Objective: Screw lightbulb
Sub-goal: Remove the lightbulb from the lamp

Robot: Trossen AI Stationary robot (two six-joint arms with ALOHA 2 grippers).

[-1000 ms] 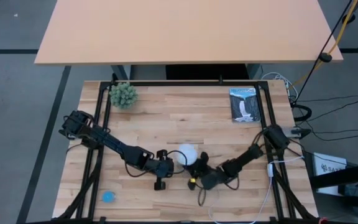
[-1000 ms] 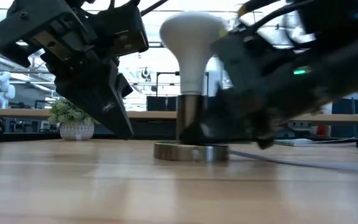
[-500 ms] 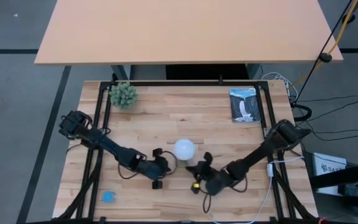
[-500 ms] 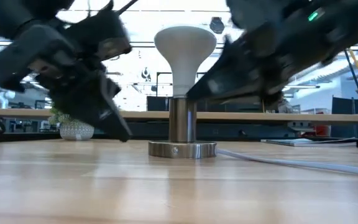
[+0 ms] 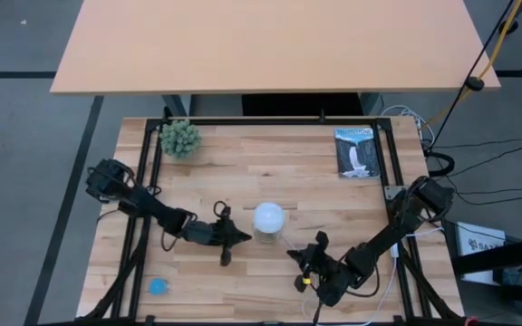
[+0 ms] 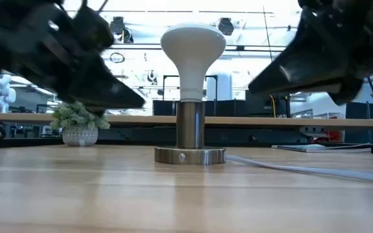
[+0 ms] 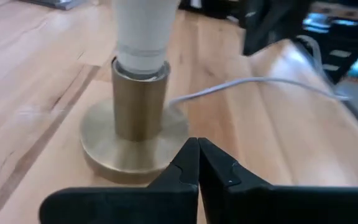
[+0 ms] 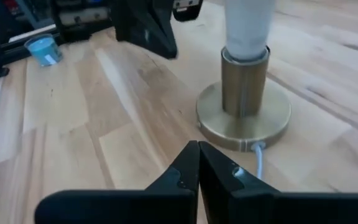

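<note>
lightbulb (image 5: 268,217) upright in brass socket (image 6: 190,155), axis vertical | just ahead of left gripper (image 5: 240,236), nearer, pinched empty | right gripper (image 5: 293,254) clamped empty, farther

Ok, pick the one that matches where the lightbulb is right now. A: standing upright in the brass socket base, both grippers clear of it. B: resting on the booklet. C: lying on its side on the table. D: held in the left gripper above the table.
A: the lightbulb stands upright in the socket base, while the left gripper and right gripper sit shut to either side, touching neither.
</note>
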